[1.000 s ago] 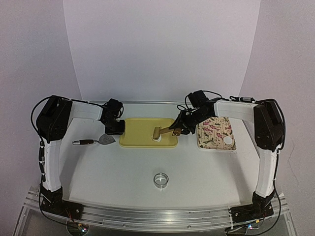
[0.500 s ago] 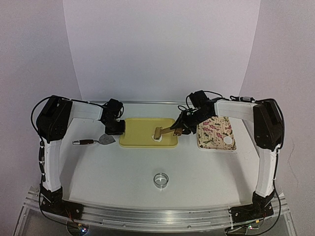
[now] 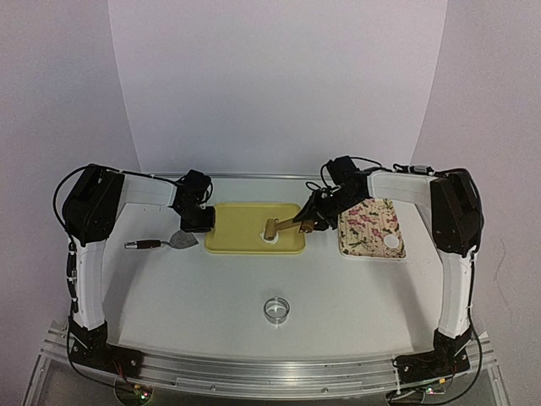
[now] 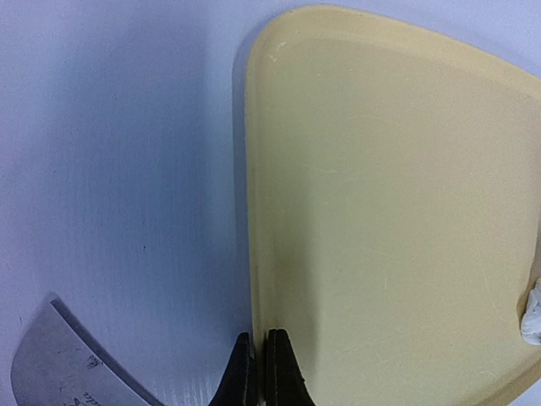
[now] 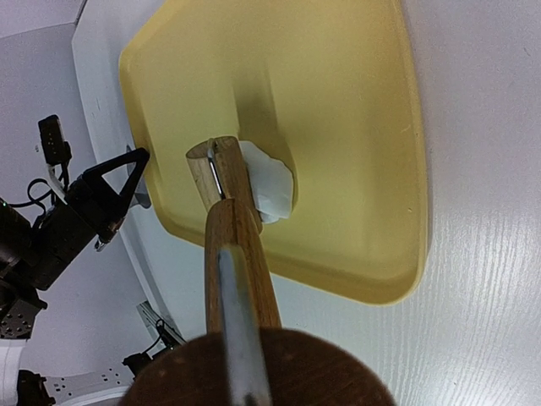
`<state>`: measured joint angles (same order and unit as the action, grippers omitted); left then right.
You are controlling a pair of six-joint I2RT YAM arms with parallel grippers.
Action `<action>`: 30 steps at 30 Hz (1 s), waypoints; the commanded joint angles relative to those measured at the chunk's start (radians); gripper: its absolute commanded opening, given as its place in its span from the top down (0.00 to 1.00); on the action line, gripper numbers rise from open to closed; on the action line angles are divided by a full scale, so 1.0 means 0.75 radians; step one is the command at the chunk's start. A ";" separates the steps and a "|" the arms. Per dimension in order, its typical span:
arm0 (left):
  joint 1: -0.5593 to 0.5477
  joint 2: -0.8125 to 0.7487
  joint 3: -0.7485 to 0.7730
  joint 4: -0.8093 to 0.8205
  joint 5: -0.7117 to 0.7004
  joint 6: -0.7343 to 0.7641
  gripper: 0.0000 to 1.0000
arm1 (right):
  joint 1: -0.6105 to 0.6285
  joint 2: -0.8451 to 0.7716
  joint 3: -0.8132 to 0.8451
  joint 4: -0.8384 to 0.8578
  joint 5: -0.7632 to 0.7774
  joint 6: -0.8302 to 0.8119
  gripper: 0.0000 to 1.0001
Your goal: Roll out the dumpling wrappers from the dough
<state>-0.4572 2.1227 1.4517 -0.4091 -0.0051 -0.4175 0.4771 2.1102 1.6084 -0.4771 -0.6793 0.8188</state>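
Observation:
A small lump of white dough (image 5: 272,190) lies on the yellow tray (image 3: 241,222), near its front edge. The wooden roller (image 3: 286,227) rests its head (image 5: 221,173) on the dough. My right gripper (image 3: 314,217) is shut on the roller's handle; in the right wrist view the handle's round end hides the fingers. My left gripper (image 4: 258,376) is shut on the tray's left rim (image 4: 252,254), one finger inside and one outside. A small white round spot (image 3: 391,244) shows on the floral board; I cannot tell whether it is a dumpling wrapper.
A metal scraper (image 3: 169,243) with a dark handle lies left of the tray; its blade (image 4: 59,372) shows beside my left fingers. The shiny ring cutter (image 3: 276,309) stands at the front middle. The floral board (image 3: 368,224) lies right of the tray.

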 commanded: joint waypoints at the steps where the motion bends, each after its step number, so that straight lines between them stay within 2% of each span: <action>1: 0.000 0.017 -0.032 -0.152 -0.042 0.023 1.00 | -0.015 0.213 -0.101 -0.460 0.450 -0.009 1.00; 30: 0.000 0.032 -0.006 -0.152 -0.026 0.020 1.00 | 0.000 0.409 0.032 -0.491 0.498 -0.020 1.00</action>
<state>-0.4572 2.1227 1.4532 -0.4099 -0.0044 -0.4164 0.4721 2.2378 1.7199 -0.4975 -0.7525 0.7889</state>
